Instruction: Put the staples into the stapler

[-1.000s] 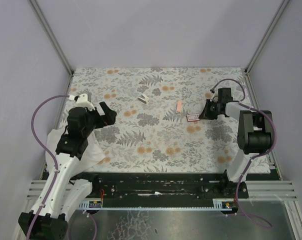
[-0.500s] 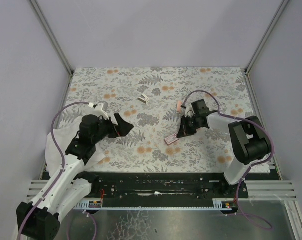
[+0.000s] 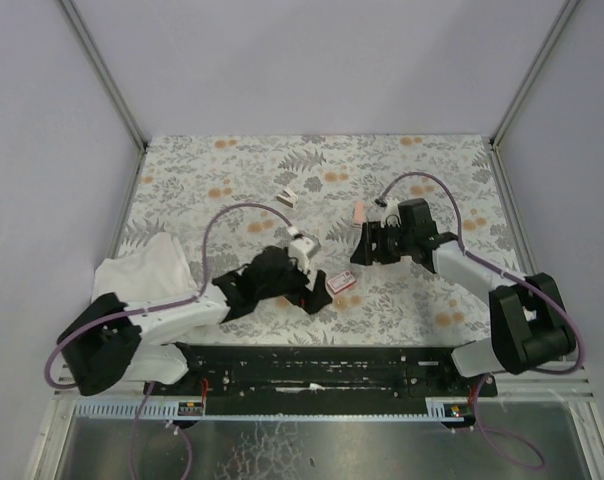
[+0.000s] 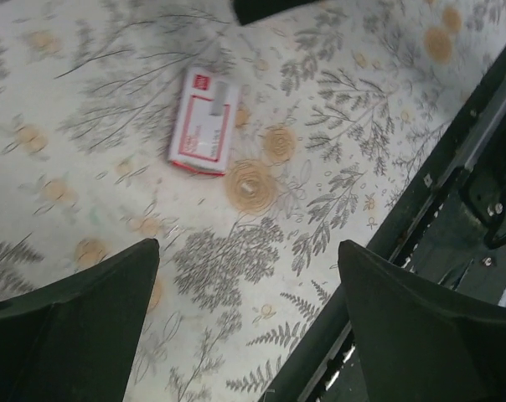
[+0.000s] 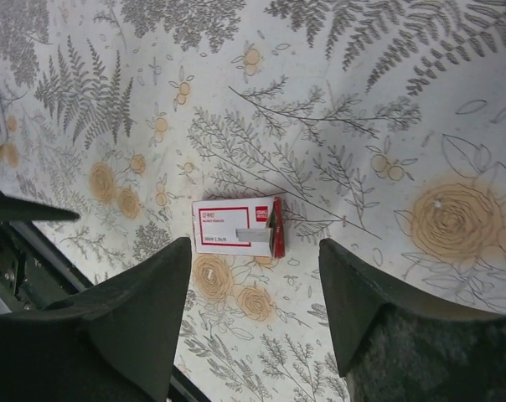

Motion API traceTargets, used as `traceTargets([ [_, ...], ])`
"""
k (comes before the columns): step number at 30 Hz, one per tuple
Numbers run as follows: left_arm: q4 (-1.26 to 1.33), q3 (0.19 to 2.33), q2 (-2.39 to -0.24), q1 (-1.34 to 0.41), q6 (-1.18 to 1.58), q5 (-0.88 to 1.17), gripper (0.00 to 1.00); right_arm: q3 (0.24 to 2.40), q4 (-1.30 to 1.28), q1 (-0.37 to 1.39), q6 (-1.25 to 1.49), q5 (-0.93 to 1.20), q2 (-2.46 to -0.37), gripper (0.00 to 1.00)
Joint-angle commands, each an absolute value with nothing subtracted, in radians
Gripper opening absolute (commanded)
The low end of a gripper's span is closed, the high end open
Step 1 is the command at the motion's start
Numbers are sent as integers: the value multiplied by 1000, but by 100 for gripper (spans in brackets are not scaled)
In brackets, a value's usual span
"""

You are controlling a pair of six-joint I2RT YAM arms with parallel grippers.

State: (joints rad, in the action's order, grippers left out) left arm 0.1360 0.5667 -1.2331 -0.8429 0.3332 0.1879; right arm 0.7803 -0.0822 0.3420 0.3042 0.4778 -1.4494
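Note:
The staples' box (image 3: 340, 282), small, flat and red with a pale label, lies flat on the flowered table near the front middle. In the right wrist view the box (image 5: 236, 226) lies just beyond my open right gripper (image 5: 253, 247), not touching it; a grey strip shows by its open red end. My right gripper (image 3: 363, 252) hangs just behind and right of the box. My left gripper (image 3: 315, 290) sits low, close on the box's left, open and empty (image 4: 249, 244), with the box (image 4: 204, 120) ahead of it. I cannot tell which item is the stapler.
A slim salmon-pink bar (image 3: 358, 212) lies behind the right gripper. A small white and grey object (image 3: 288, 196) rests further back left. A white cloth (image 3: 147, 280) lies at the left front. The black base rail (image 3: 322, 360) runs along the near edge.
My right gripper slid the box from the right side to the front middle, rose and opened. My left arm swung in low from the left, ending beside the box.

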Motion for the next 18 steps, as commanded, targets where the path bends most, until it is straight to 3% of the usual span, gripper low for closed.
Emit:
traceTargets([
  [1,318,639,-1368,-920,156,121,86,737,8,318,342,421,-1410,66],
  [5,355,639,-1447,-921,227,37,78,726,65,316,357,496,-1465,51],
  [10,354,586,-1416,-920,520,-14,55,720,158,317,383,613,-1531,46],
  [18,514,483,-1455,-919,919,30,40,727,134,319,363,604,-1596,40],
])
